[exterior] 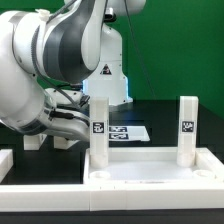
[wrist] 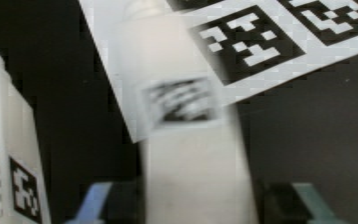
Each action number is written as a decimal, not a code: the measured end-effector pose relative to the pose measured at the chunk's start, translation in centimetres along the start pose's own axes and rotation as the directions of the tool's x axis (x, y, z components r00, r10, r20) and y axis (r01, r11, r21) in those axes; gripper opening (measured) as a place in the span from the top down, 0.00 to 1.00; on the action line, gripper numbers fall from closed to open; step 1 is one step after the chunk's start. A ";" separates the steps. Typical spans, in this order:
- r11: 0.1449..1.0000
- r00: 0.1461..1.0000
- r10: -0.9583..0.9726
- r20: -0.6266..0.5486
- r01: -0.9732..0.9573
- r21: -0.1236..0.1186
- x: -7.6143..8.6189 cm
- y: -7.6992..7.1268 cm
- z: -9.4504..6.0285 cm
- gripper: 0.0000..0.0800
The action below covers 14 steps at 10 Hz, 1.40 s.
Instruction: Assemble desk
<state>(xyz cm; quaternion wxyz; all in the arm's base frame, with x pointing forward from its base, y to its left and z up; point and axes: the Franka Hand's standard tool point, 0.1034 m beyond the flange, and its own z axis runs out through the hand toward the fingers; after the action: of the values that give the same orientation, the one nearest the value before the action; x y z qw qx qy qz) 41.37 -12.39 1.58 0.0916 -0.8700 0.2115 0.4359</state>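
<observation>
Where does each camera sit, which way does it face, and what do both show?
Exterior view: off-arm, low in front, facing across the desk slab toward the arm's base; arm and gripper at the exterior view's left.
Wrist view: on the wrist, looking past the fingertips at a leg post between them.
Shared: the marker board.

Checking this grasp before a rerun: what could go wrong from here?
1. The leg post lies slanted between the claw jaws, which have closed on it. It may twist in the grip or be held off-centre.
2. A second leg post sits close beside one jaw and could get nudged.
</observation>
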 end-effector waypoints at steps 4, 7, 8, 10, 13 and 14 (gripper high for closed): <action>1.000 1.000 0.000 0.000 0.000 0.000 0.0 0.0 0.0 0.64; 1.000 1.000 0.000 0.000 0.000 0.000 0.0 0.0 0.0 0.64; 1.000 1.000 0.000 0.011 0.000 0.002 -0.3 0.1 -0.2 0.64; 0.999 0.999 -0.006 0.043 0.004 0.043 -3.8 0.6 -3.5 0.64; 0.996 1.000 -0.007 0.021 0.005 0.093 -9.1 0.6 -7.6 0.64; 0.997 1.000 -0.009 0.013 0.008 0.075 -9.9 0.1 -8.3 0.64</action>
<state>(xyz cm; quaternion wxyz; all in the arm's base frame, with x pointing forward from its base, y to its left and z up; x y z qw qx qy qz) 42.01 -12.47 14.47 0.1274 -0.8639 0.2234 0.4331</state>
